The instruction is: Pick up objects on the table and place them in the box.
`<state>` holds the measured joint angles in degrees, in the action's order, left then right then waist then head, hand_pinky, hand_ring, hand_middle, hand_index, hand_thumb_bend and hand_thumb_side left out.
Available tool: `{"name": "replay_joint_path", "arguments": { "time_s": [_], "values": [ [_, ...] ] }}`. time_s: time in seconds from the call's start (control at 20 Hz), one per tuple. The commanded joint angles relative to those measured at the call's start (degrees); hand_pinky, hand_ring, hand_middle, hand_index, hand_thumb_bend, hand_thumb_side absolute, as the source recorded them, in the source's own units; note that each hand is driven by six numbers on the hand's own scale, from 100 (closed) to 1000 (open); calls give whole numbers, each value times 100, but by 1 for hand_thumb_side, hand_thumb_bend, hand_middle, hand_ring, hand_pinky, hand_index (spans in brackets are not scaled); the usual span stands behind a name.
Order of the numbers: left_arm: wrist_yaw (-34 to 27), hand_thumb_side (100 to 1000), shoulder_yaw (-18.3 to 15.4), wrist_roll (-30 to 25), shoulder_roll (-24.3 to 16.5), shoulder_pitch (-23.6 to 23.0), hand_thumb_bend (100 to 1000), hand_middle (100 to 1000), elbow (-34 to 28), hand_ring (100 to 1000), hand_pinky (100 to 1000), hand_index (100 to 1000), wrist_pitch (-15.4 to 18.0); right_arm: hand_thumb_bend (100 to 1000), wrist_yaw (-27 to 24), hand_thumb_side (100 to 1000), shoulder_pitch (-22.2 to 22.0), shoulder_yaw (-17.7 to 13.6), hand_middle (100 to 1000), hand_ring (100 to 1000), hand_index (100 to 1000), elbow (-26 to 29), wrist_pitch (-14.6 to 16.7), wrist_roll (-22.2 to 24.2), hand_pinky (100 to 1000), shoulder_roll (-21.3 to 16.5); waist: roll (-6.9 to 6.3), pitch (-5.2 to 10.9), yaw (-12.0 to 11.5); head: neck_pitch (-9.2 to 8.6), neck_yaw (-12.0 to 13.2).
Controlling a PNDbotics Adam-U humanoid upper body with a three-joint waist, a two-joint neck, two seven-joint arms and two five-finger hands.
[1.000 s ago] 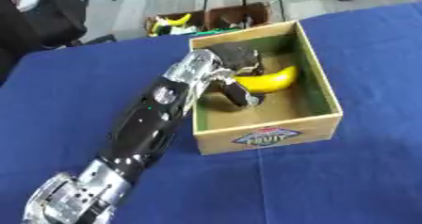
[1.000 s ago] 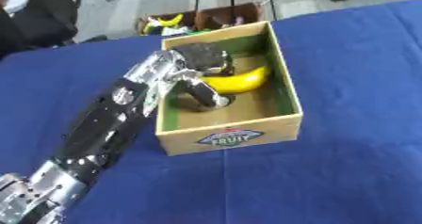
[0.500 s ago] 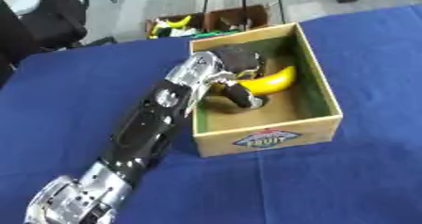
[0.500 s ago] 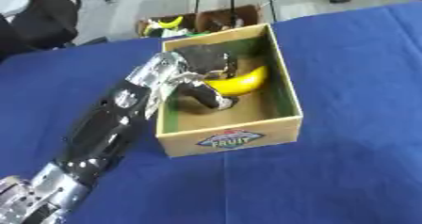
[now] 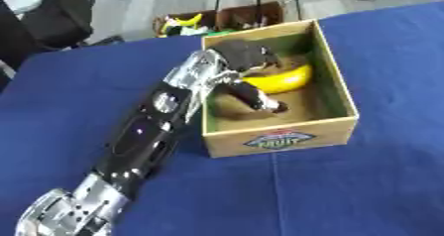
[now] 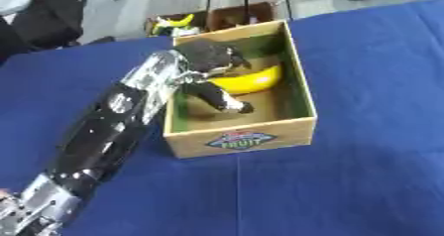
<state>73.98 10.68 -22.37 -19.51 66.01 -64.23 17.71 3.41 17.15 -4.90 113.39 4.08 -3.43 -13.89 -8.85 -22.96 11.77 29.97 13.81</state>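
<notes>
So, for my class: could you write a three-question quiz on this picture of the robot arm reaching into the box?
1. True or false: the banana lies on the blue tablecloth outside the box.
2. Which hand is inside the box? A) left B) right
3. Fill in: the box's front wall carries a label reading ____.

Key
1. False: the banana is inside the box.
2. A: the arm comes in from the view's left.
3. FRUIT.
</notes>
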Motion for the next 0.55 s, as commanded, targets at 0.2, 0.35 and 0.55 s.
{"name": "replay_joint_path", "arguments": {
  "time_s": [0.2,0.35,0.55],
  "values": [
    [-455,1000,-188,25,-476,-32,813,864,-772,885,700,951,-219,100,-16,1000,11,-35,624,679,825,120,-24,-21,637,-78,77,175,-56,70,-142],
    [-688,1000,-279,301,-565,-98,764,851,-1093,871,677,946,-347,100,-10,1000,3,-40,625,680,825,120,-25,-26,637,-77,96,177,-84,72,-188],
    [-943,1000,-331,536,-655,-154,704,833,-1377,859,656,926,-489,100,-5,1000,-11,-48,625,680,825,120,-25,-30,637,-76,126,184,-117,84,-212]
  ]
}}
